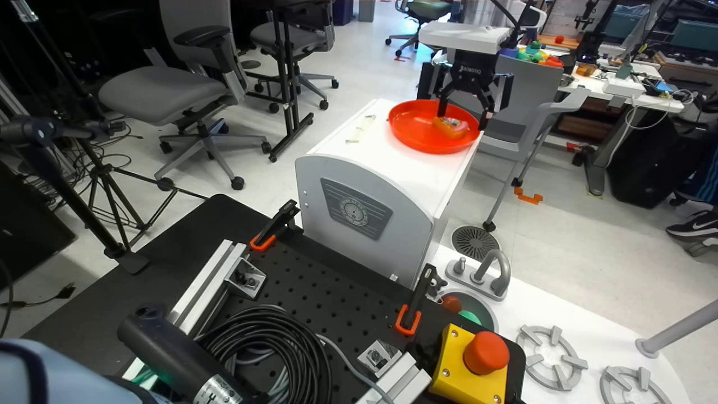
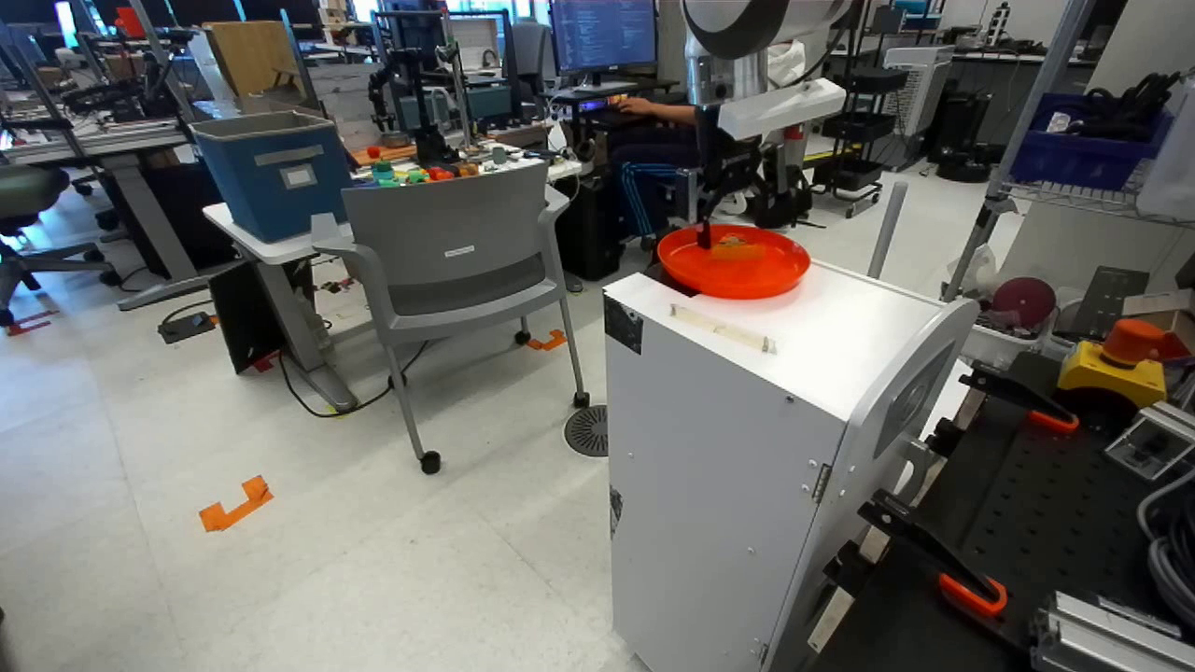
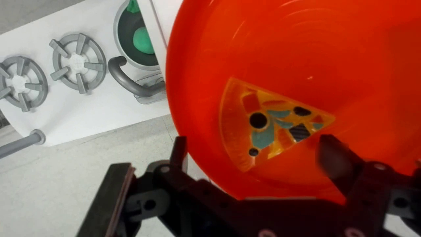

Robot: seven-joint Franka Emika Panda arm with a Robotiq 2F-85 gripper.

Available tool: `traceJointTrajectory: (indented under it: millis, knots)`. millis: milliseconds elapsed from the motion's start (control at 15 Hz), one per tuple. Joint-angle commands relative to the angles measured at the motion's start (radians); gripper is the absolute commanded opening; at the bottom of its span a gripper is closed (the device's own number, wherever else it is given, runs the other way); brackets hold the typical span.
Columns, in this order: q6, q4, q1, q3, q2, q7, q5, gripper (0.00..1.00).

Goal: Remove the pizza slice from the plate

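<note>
One white cabinet (image 2: 822, 336) is recorded as support, with the orange plate (image 1: 415, 137) set on its top in both exterior views. The gripper (image 1: 463, 115) is located at the plate's two o'clock side in an exterior view, jaws wide apart, nothing gripped; in the wrist view one fingertip (image 3: 179, 149) is seen at the rim near eight o'clock, the other inside it. The pizza slice (image 3: 268, 126) is found inside the plate, roughly toward seven o'clock in the wrist view, tip toward three, crust toward nine; any tilt cannot be told. Sheen is noted: light, stiff plastic is inferred, slippery, hardly fragile. If squeezed across the straight sides, it would likely be shot crustward; a low pinch from mid-crust to tip is preferred, with the rim left outside the jaws
</note>
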Motion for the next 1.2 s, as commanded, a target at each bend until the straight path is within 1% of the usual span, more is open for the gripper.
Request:
traceJointTrajectory:
  millis: [0, 267, 933, 1133]
  knots:
    - [-0.006, -0.011, 0.003, -0.001, -0.014, -0.049, -0.033, 1.0]
    - [-0.003, -0.013, 0.001, 0.001, -0.016, -0.07, -0.03, 1.0]
    - [0.013, -0.04, 0.001, 0.011, -0.042, -0.056, -0.01, 1.0]
    - [0.007, -0.055, -0.005, 0.03, -0.055, -0.075, 0.009, 1.0]
